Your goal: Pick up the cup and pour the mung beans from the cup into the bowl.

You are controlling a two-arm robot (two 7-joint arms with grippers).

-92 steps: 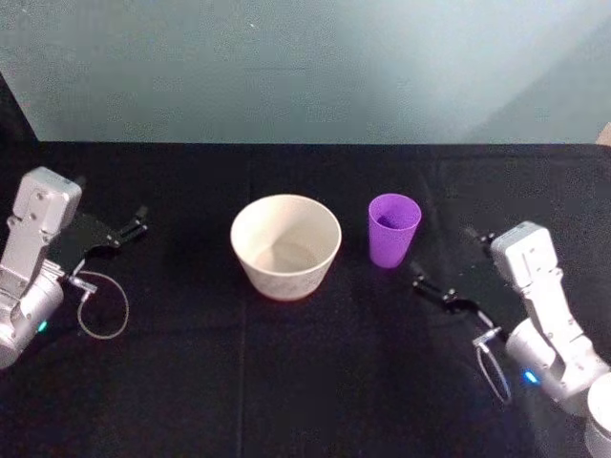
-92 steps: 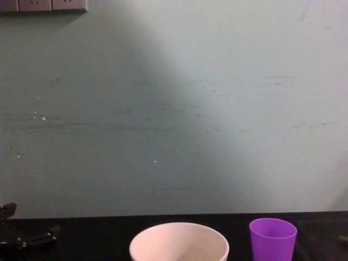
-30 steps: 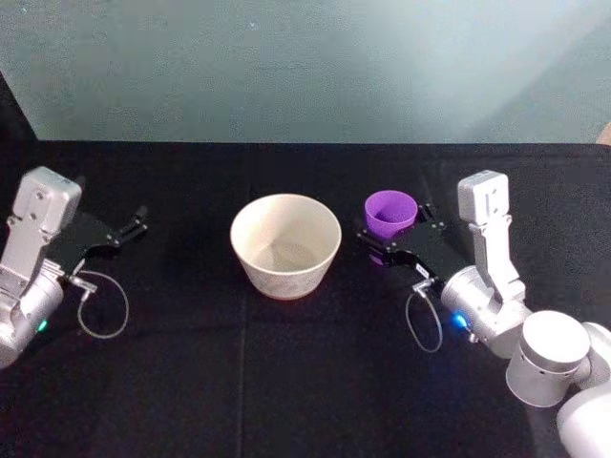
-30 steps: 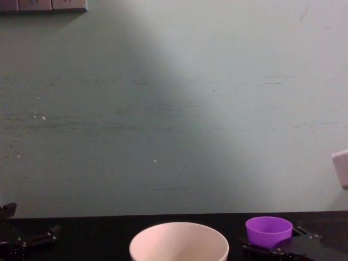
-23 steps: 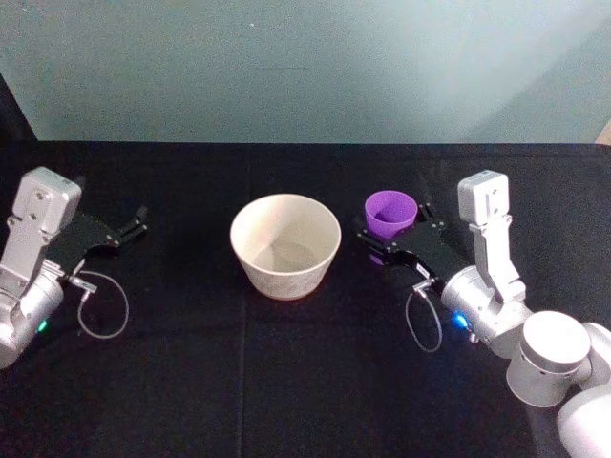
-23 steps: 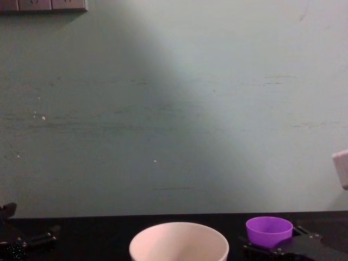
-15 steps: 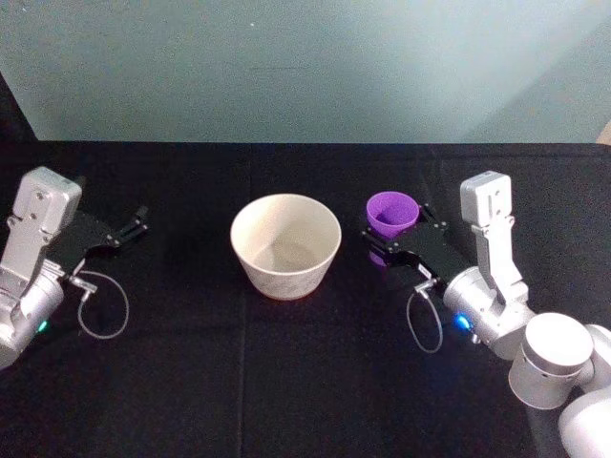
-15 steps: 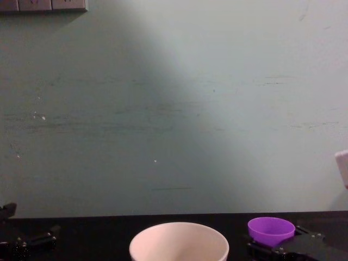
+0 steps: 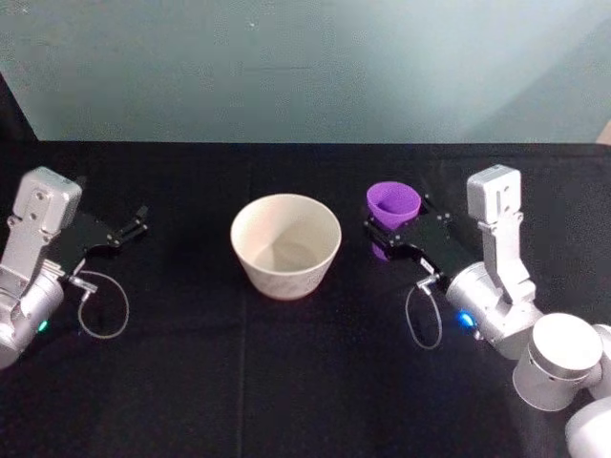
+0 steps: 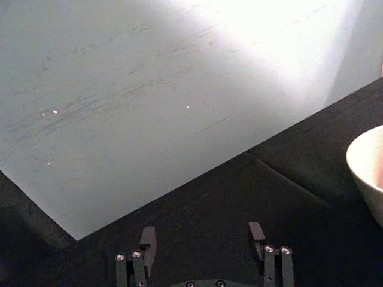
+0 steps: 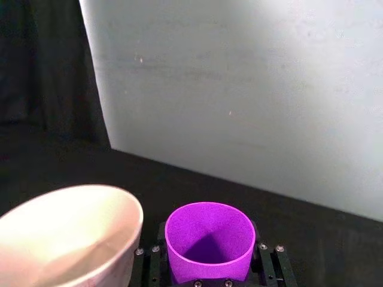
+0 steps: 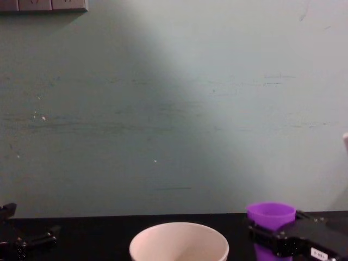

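I am pinching the cup [image 9: 392,200] in my right gripper [image 9: 391,224], with the bowl [image 9: 285,246] just to its left. The wrist view is looking down into the cup's mouth. My left gripper [image 9: 141,219] is idling spread, off to the left of the bowl.

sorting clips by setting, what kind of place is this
Likely a robot lab test bench, not a kitchen: a table draped in black cloth against a bare pale wall, and a bowl and a cup staged between two robot arms, the cup held in the right hand.

Head: high, looking down at surface [image 9: 286,382].
Chest: low, level, facing wall [image 12: 174,109].
Wrists: close, forward.
Shared: bowl [image 9: 285,244], all views.
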